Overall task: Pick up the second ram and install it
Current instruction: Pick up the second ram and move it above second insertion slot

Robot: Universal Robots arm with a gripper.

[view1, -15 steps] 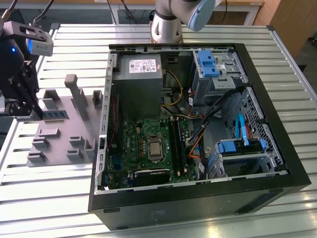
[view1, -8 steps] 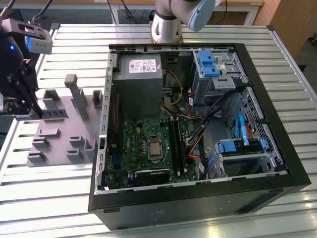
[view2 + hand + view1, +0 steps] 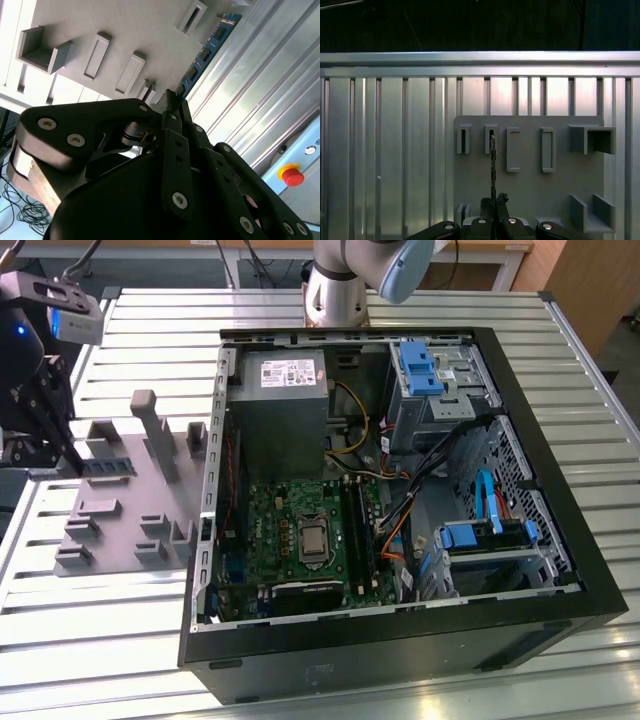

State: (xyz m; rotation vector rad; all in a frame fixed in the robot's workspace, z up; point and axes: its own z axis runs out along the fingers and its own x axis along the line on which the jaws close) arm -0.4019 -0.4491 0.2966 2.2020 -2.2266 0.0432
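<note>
Black linkage of the single gripper crowds the foreground of the second wrist view. Its jaws stand nearly together, pinched on the second ram near its middle. One stick is at the jaws, one grey fixture tray carries it, and one open computer case sits on the slatted metal tabletop.

In the exterior view the tray lies at nine o'clock from the case, and the gripper is at the tray's nine o'clock edge. The ram runs along the nine-to-three line, one end toward three o'clock and the case. Inside the case this view shows one green motherboard.

The second wrist view shows the stick's broad face, blue-green with a row of black chips, and one red button beyond. The first wrist view shows the ram edge-on, a thin line leading from the jaws to one of five raised pockets in a row on the tray.
</note>
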